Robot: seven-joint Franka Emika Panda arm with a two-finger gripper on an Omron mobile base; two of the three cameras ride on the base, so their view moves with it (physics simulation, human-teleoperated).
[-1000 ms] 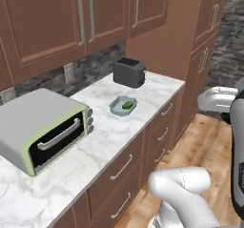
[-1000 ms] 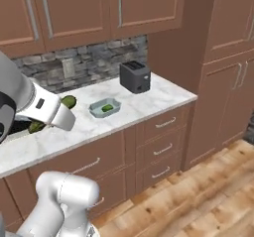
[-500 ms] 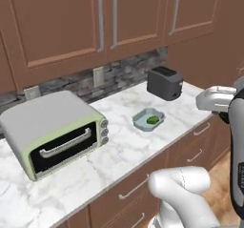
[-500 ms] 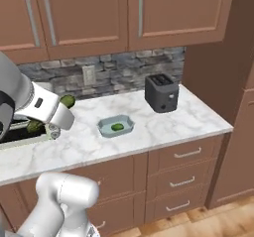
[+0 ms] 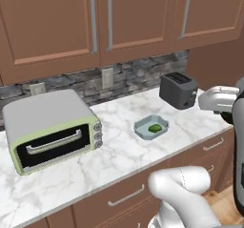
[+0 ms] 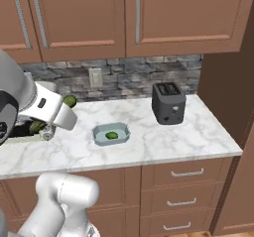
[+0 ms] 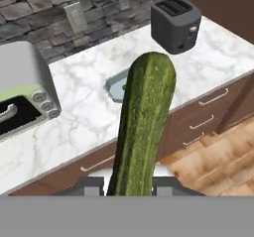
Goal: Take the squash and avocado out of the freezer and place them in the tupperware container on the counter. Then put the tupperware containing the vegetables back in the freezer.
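tupperware container (image 5: 151, 127) mid-counter (image 5: 109, 162), nearer the front edge, avocado (image 5: 154, 128) inside. toaster (image 5: 178, 90) toward the right end by the back wall. toaster oven (image 5: 50, 129) at the left end. squash (image 7: 144, 127) held above the front edge, before the container.

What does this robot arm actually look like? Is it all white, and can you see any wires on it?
Mostly white, yes. The arm is built of fat, smooth, rounded glossy segments, like bent tubes, with dark grey bands at the joints. The wrist section carries a small dark mark on its white shell. No loose cables are visible. The pincer ends in two small dark finger tips.
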